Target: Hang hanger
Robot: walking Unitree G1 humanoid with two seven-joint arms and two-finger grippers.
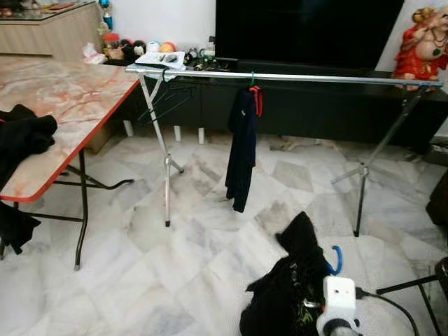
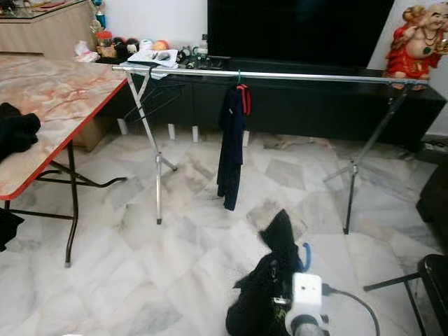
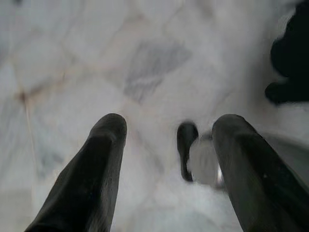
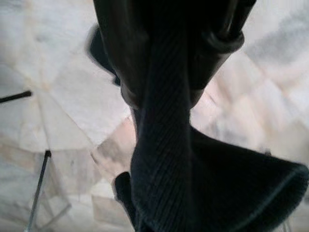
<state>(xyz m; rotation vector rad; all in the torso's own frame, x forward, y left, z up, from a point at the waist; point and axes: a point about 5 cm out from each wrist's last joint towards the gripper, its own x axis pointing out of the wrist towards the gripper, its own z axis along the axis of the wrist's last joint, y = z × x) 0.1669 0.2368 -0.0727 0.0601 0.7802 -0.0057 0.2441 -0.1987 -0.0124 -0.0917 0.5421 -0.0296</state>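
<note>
The right gripper (image 4: pixel 164 63) is low in front of the robot, its fingers closed on a black garment (image 1: pixel 287 287) that drapes down from it toward the marble floor (image 1: pixel 175 280). A blue hanger hook (image 1: pixel 337 260) sticks out beside the garment, just above the white wrist housing (image 1: pixel 340 294); the rest of that hanger is hidden in the cloth. From the right wrist, dark ribbed fabric bunches between the finger pads and spreads wide below them.

The left gripper (image 3: pixel 169 145) hangs over bare tile with its two fingers (image 3: pixel 96 164) spread well apart and nothing between them.

Ahead stands a silver clothes rail (image 1: pixel 294 77) on tripod legs. A dark garment (image 1: pixel 241 147) on a green hanger (image 1: pixel 257 98) hangs from it near the middle, and empty black wire hangers (image 1: pixel 164 91) hang near its left end. To the left, a red-edged marble-patterned folding table (image 1: pixel 63 105) carries a heap of black clothing (image 1: pixel 24 136). Behind the rail runs a low black cabinet (image 1: pixel 315 105) with a red figurine (image 1: pixel 423 42) at its right end.
</note>
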